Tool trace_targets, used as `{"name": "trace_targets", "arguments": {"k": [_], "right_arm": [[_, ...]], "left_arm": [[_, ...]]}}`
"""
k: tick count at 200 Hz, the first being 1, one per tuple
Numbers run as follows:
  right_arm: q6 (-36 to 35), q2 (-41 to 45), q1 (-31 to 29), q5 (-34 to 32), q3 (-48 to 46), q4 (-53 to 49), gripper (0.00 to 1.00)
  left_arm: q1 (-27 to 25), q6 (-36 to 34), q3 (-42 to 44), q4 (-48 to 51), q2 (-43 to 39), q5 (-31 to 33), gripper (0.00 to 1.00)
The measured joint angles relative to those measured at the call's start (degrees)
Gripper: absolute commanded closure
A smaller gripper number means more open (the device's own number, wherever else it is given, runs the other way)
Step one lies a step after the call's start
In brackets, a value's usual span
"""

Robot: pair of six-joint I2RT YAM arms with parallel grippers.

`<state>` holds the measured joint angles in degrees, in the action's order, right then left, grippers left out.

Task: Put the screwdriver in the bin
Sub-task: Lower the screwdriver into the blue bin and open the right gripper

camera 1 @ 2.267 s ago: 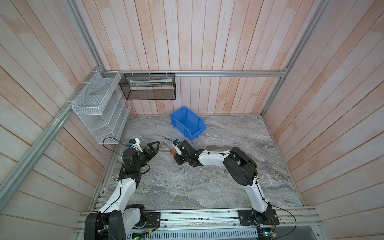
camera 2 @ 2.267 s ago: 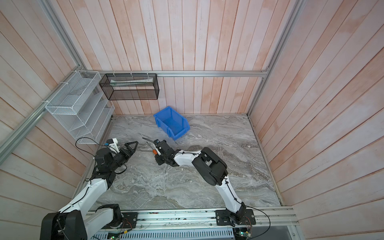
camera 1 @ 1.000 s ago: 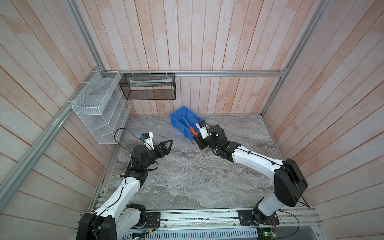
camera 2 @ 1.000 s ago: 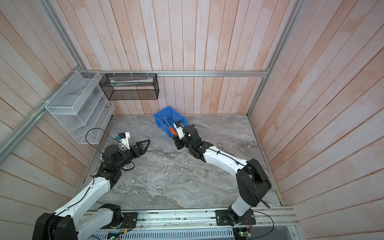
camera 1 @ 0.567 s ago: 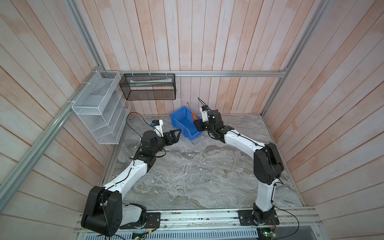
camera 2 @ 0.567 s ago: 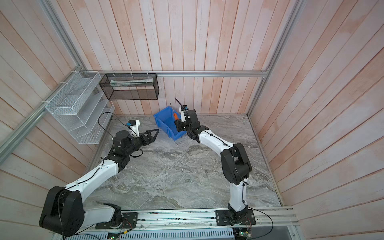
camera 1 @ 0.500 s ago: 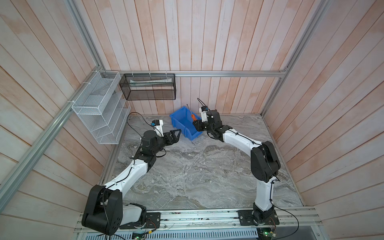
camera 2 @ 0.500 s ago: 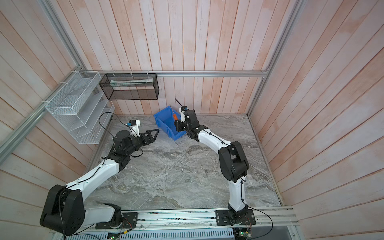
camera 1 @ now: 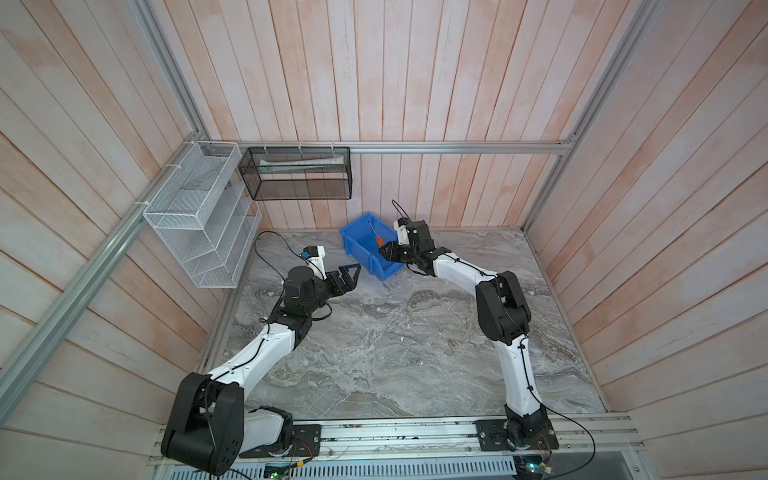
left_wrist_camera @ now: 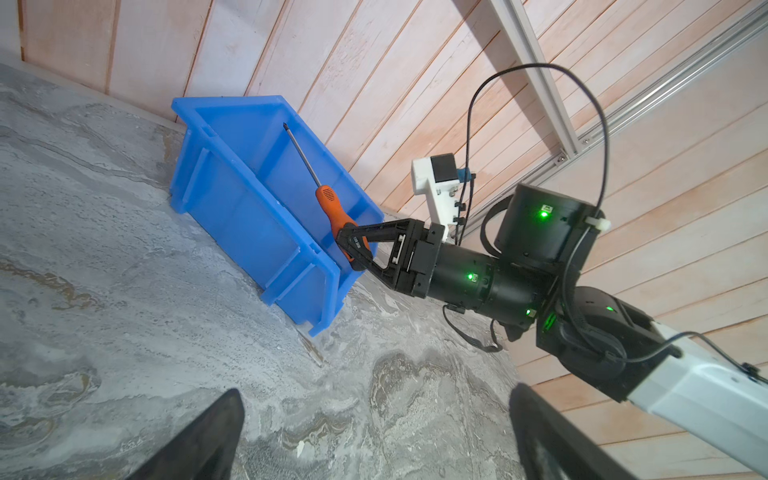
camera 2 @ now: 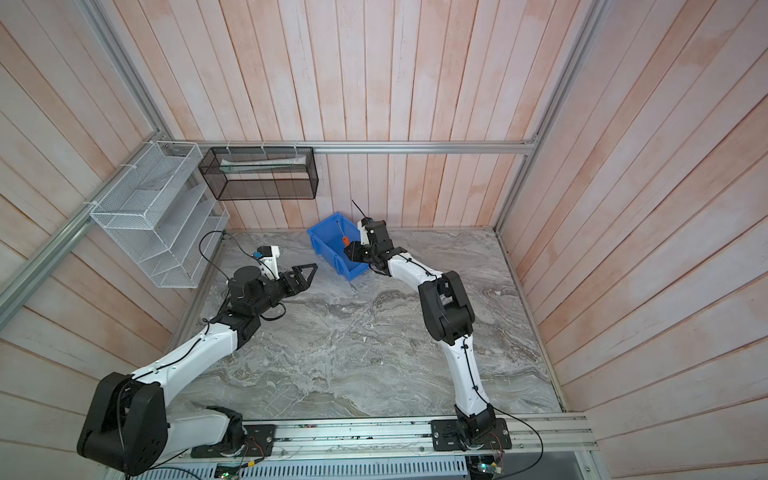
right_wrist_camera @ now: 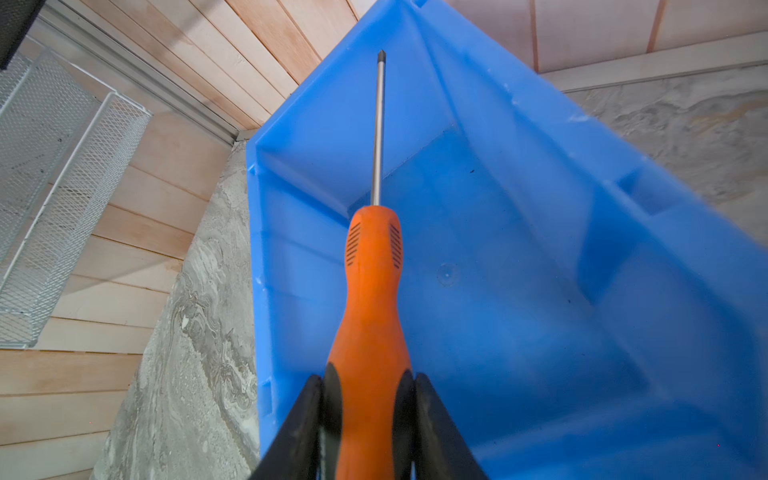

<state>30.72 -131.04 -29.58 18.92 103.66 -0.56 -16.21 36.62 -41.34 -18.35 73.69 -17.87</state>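
Over the bright blue plastic bin [left_wrist_camera: 232, 208], the right gripper [left_wrist_camera: 351, 245], newly arrived, clamps the slim orange-handled screwdriver [left_wrist_camera: 328, 203]; only release seems left; the left gripper [camera 1: 351, 277] gapes empty.

At the back of the table [camera 1: 395, 353], near the rear wall: bin [camera 1: 355, 243]. Over its inside — screwdriver [camera 1: 379, 241], tip toward that wall, handle in the right gripper [camera 1: 384, 250] at the bin's right edge. Left of the bin, apart: left gripper [camera 1: 353, 276]. Behind-left, on the walls: wire rack [camera 1: 199, 232], mesh basket [camera 1: 299, 174].

The blue bin [camera 1: 357, 242] sits on the grey marbled tabletop [camera 1: 395, 332].
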Motion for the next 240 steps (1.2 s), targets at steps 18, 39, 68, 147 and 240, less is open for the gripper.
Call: {"name": "trace_targets", "arguments": {"k": [18, 39, 68, 147, 240], "right_arm": [[1.0, -1.3, 0.0, 0.1, 0.7, 0.0, 0.93], [1.5, -2.7, 0.0, 0.1, 1.6, -0.2, 0.9], [2.3, -4.5, 0.0, 0.1, 2.4, -0.3, 0.85], [3.6, -5.3, 0.0, 0.5, 2.4, -0.3, 0.73], [3.8, -5.3, 0.0, 1.0, 2.4, 0.0, 0.59]], "left_arm": [[0.0, 0.0, 0.0, 0.0, -0.1, 0.2, 0.0], [0.0, 0.0, 0.0, 0.1, -0.3, 0.4, 0.0], [0.0, 0.0, 0.4, 0.2, -0.5, 0.6, 0.0], [0.0, 0.0, 0.8, 0.5, -0.5, 1.4, 0.0], [0.0, 0.0, 1.7, 0.5, -0.5, 2.0, 0.0]]}}
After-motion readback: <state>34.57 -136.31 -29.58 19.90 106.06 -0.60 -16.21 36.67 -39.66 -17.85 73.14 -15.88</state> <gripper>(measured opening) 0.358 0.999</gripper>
